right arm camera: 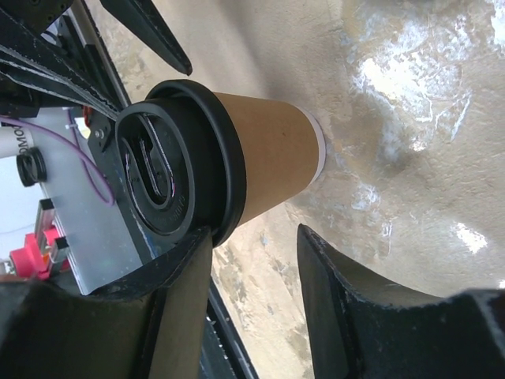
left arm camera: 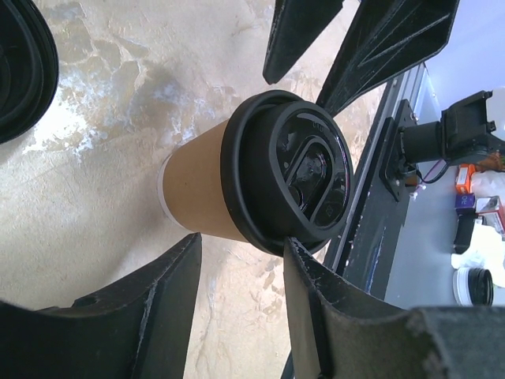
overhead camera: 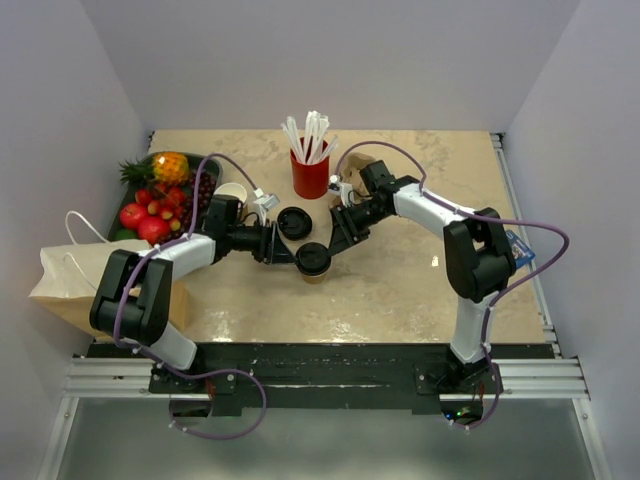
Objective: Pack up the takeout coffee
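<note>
At table (overhead camera: 400, 290) centre, takeout coffee (overhead camera: 312, 259) upright — left gripper (overhead camera: 292, 254) and right gripper (overhead camera: 332, 245) both open, close beside it

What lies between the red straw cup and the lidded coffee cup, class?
A loose black lid lies flat between the red straw cup and the coffee cup; the top view shows it.

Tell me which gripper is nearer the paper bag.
Left. The left gripper sits between the paper bag and the takeout coffee; the right gripper is beyond the coffee, farther right.
</note>
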